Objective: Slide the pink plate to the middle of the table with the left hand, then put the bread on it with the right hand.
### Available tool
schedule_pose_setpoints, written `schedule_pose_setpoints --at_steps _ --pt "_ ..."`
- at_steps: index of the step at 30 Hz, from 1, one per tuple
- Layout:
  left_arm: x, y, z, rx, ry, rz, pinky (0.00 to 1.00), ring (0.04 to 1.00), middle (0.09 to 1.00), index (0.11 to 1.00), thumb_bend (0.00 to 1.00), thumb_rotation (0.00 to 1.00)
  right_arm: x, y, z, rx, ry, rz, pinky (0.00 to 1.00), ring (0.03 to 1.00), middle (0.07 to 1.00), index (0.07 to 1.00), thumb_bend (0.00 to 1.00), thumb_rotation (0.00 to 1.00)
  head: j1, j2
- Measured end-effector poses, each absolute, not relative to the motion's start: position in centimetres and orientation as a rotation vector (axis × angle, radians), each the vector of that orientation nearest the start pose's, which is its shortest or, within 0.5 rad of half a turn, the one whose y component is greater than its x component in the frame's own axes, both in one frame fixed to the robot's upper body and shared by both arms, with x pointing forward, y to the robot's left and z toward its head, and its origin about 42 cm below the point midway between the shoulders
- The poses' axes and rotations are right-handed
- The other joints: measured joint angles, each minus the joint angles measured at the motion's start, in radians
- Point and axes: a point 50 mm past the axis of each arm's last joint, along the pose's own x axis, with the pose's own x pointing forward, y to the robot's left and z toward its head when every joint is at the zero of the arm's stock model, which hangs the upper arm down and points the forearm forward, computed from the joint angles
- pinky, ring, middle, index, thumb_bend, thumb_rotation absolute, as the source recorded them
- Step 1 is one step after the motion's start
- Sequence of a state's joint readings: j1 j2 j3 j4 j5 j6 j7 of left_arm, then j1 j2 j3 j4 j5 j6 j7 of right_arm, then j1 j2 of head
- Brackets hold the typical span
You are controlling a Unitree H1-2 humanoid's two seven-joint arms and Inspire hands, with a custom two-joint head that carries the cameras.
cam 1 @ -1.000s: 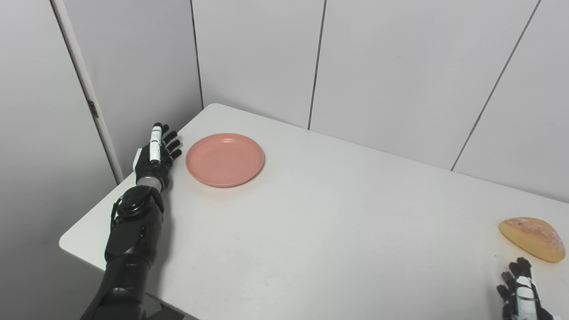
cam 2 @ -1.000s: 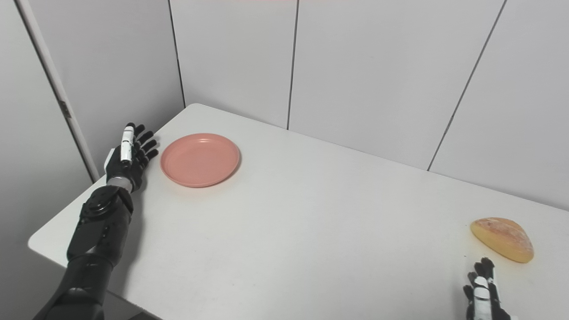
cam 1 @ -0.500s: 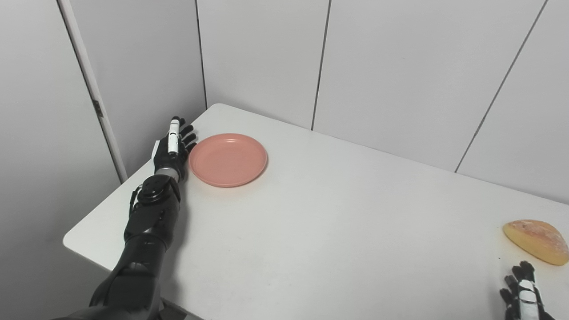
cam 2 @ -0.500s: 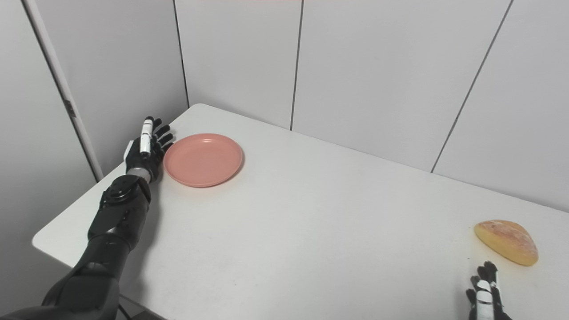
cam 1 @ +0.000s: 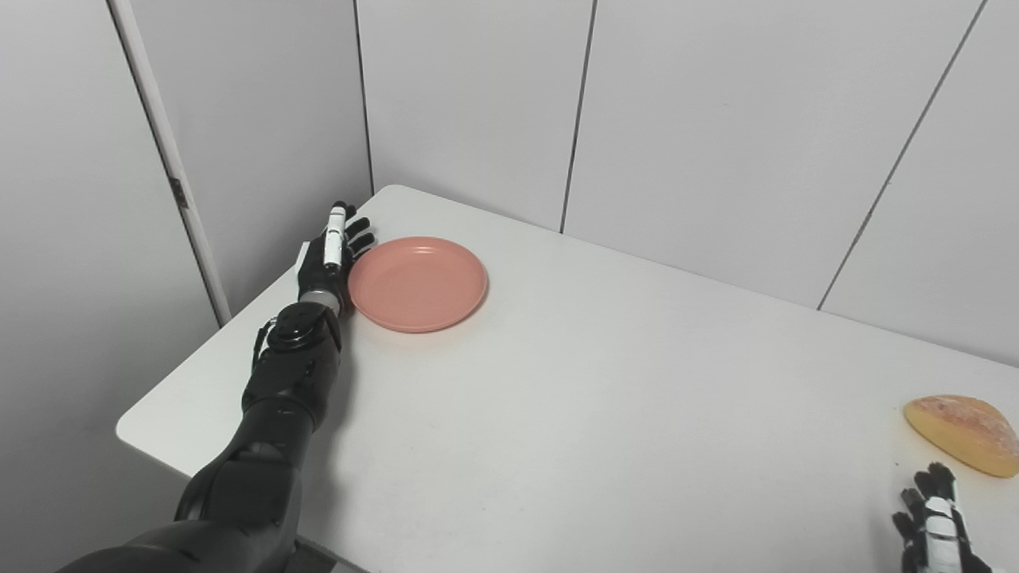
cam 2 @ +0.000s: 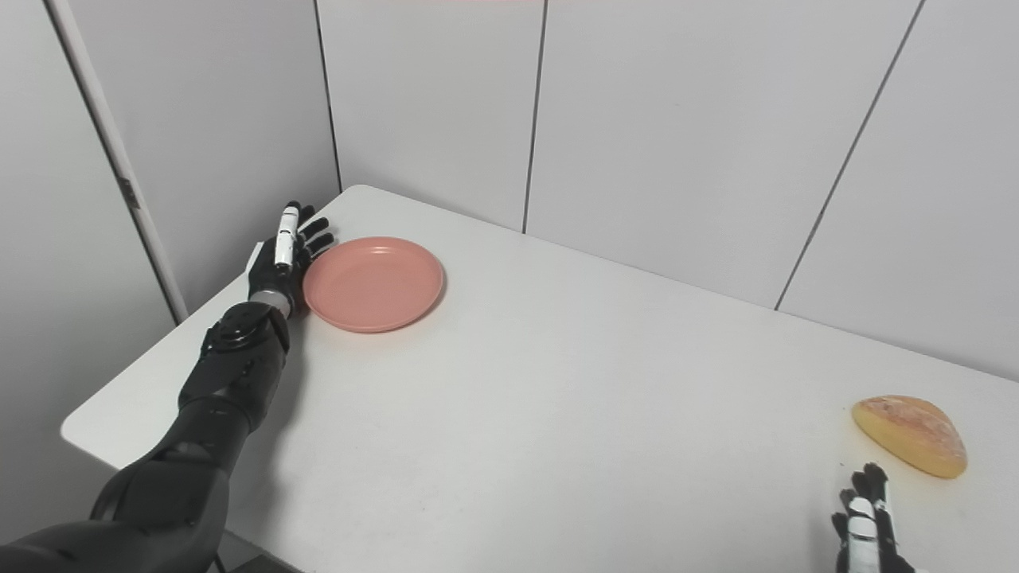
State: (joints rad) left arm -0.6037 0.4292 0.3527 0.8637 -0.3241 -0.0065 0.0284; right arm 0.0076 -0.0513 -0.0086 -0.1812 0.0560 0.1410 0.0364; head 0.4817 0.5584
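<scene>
Left hand, fingers spread and empty, set edge-on against left rim of round pink plastic plate near worktop's far-left corner; middle lay rightward.

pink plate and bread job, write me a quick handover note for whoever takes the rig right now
Left hand: open, fingers apart, placed against the left rim of the pink plate; I can't confirm contact.
Right hand: at the near right edge of the view, partly cut off, fingers seem spread, holding nothing, short of the bread.
Plate: at the far left corner of the table, not in the middle.
Bread: on the table at the far right, apart from both hands.
Done: left hand is lined up for the push.
Left: slide the plate to the middle, then pick up the bread with the right hand and set it on the plate.
</scene>
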Motion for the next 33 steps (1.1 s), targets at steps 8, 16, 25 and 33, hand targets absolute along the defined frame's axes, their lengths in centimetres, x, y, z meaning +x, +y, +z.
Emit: schedule_pose_setpoints --at_steps 8,16,25,33 --pt "45.3 41.6 14.1 -0.184 0.114 0.315 0.85 0.857 0.867 0.849 0.34 1.0 28.0 -22.5 12.8 -0.004 -0.012 0.041 1.0 1.0 1.0 1.0 0.12 1.0 -0.032 0.018" --pt "46.1 39.4 13.9 -0.191 0.117 0.248 0.84 0.844 0.861 0.849 0.36 1.0 28.1 -22.5 12.2 -0.007 -0.025 0.046 1.0 1.0 1.0 1.0 0.18 1.0 -0.06 0.035" --pt "46.8 35.9 13.6 -0.187 0.115 0.145 0.83 0.841 0.851 0.842 0.36 1.0 28.2 -22.4 11.8 -0.013 -0.04 0.051 1.0 1.0 1.0 1.0 0.25 1.0 -0.12 0.061" --pt "47.1 32.1 13.6 -0.194 0.126 0.047 0.84 0.845 0.855 0.849 0.37 1.0 28.3 -21.9 11.6 -0.027 -0.055 0.055 1.0 1.0 1.0 1.0 0.25 1.0 -0.172 0.083"
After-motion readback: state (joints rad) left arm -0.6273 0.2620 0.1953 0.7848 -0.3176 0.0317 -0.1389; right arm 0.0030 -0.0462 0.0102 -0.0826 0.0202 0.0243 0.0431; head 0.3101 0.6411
